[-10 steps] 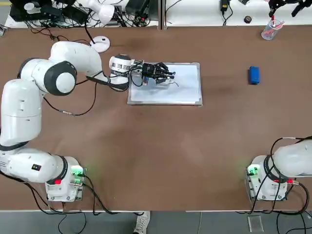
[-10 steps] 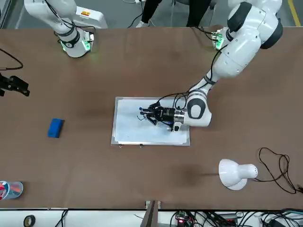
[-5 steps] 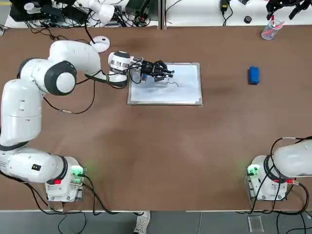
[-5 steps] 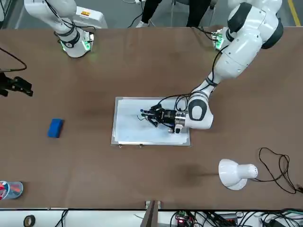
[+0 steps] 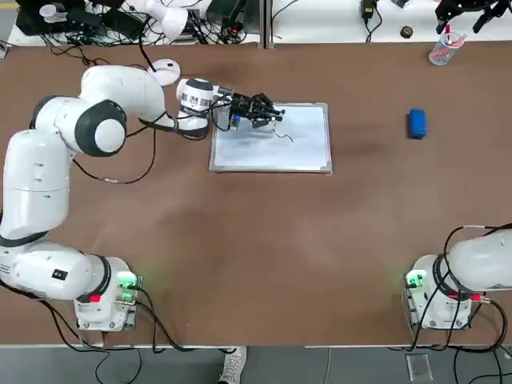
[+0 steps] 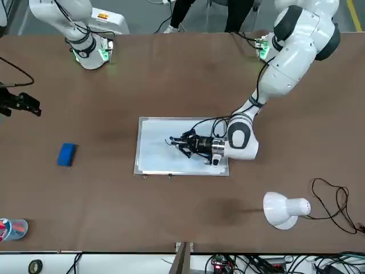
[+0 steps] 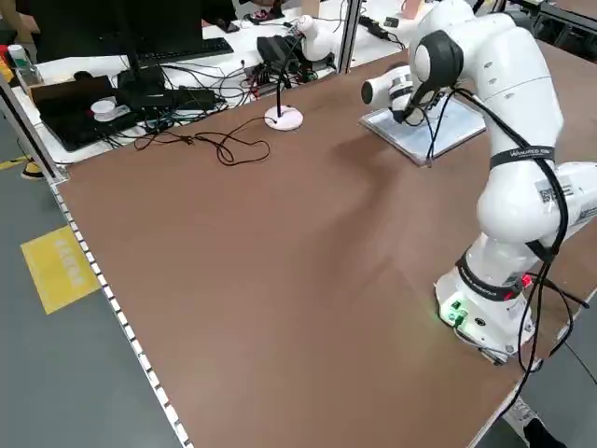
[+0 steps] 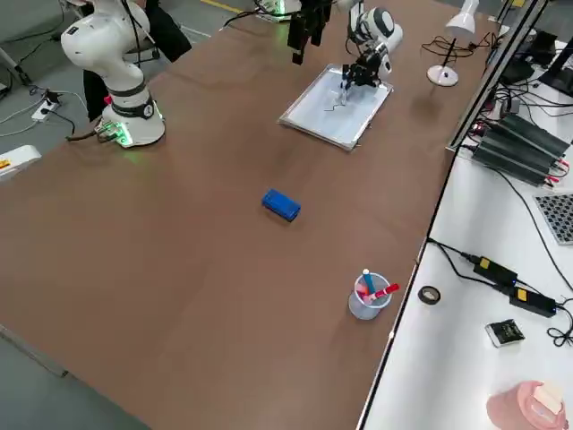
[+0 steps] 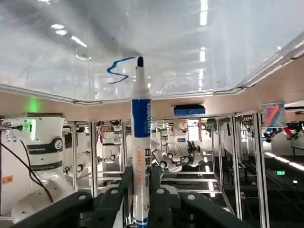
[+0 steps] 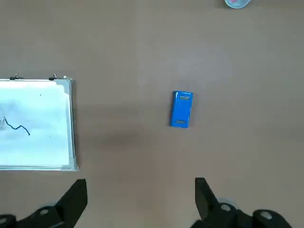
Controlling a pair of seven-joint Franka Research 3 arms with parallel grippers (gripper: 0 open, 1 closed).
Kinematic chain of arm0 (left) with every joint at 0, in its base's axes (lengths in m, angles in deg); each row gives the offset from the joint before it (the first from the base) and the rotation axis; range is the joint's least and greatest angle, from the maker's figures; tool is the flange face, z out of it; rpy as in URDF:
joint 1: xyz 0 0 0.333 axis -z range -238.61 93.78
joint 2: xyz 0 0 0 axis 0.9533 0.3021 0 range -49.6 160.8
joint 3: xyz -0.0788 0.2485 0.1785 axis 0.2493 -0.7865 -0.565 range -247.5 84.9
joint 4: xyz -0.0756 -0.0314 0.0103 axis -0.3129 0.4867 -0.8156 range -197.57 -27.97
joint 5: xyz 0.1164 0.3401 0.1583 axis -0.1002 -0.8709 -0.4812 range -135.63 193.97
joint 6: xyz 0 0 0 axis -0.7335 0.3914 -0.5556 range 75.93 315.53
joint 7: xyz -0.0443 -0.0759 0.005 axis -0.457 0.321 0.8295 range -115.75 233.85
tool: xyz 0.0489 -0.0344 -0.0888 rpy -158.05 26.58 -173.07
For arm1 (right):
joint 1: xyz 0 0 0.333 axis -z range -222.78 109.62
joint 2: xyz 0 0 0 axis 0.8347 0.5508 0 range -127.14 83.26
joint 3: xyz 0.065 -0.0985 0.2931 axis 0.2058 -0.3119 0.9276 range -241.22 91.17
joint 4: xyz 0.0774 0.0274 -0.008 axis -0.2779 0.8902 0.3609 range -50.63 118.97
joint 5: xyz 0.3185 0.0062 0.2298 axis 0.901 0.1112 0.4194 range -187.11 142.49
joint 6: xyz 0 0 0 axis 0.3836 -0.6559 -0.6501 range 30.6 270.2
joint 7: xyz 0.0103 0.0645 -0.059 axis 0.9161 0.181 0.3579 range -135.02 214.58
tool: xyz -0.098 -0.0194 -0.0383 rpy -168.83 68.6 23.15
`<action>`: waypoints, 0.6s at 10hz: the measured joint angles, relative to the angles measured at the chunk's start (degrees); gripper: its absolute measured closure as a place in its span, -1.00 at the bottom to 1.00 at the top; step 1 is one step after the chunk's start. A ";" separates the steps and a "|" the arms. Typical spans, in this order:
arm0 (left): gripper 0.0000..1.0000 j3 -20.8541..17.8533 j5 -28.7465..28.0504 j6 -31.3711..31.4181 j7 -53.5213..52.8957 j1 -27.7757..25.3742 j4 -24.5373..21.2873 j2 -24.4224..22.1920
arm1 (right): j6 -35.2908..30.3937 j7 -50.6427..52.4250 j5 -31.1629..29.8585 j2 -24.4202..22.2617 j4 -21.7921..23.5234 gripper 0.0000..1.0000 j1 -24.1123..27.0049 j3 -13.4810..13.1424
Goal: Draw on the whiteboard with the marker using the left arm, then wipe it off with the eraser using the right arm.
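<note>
Top view, left claw: we see the left claw clamped on the marker, lying low over the upper middle part of the whiteboard; a short dark squiggle sits just beside the tip.
Top view, eraser: the eraser lies on the surface, well apart from the board toward the right arm's side.
Top view, risk: we judge that a slanted marker pressed too hard could skid the unfixed board, or lose contact and leave a broken line.
Front view, left claw: the wrist lies nearly level above the board's edge nearest the lamp; we judge the loose cable at the wrist could snag the frame.
Right side view, cup: a clear cup of pens stands near the surface's edge, apart from the eraser; a mistaken reach there is a possible error.
Left wrist view, marker: the marker tip appears to sit at or just off the board beside a blue stroke; we cannot tell whether it touches.
Left wrist view, writing: the barrel carries a blue band and orange printing; we cannot read it.
Right wrist view, right claw: the right claw stands apart and empty, high above the surface with the eraser below it.
Right wrist view, risk: we judge a wipe begun too lightly would leave ink on the board.
</note>
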 joint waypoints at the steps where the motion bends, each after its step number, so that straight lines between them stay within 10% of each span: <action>1: 0.66 -0.02 -1.58 0.05 2.14 -0.02 1.15 0.01 | 0.00 -0.01 0.00 0.00 0.00 -1.00 0.00 0.00; 6: 0.66 -0.03 -9.29 0.08 7.50 -0.82 5.48 -1.52 | -0.12 -0.16 0.00 0.00 0.01 -1.00 0.00 -0.04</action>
